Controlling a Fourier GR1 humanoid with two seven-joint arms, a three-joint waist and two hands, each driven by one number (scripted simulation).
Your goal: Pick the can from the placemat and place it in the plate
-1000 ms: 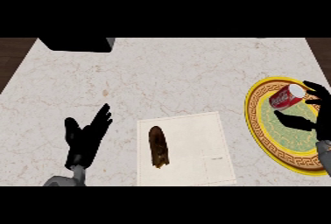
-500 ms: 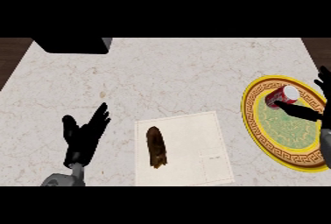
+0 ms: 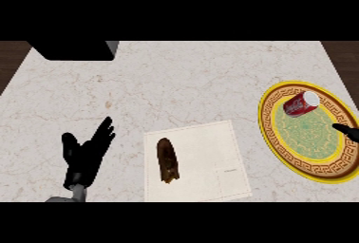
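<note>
Black is all I get of the right hand (image 3: pixel 345 130): a sliver cut off by the view's right edge over the plate (image 3: pixel 272 137), so I cannot tell how its fingers stand. My left hand (image 3: pixel 85 154) rests at lower left, fingers straight and released. Pale veined marble makes up the surface (image 3: pixel 182 80), with a dark box (image 3: pixel 73 49) at its far left corner. On the white placemat (image 3: pixel 210 156) lies a brown oblong item (image 3: pixel 167 160) I can't identify. My red can (image 3: pixel 301 103) lies on its side in the plate's far part, long axis diagonal, pale end pointing up-right.
</note>
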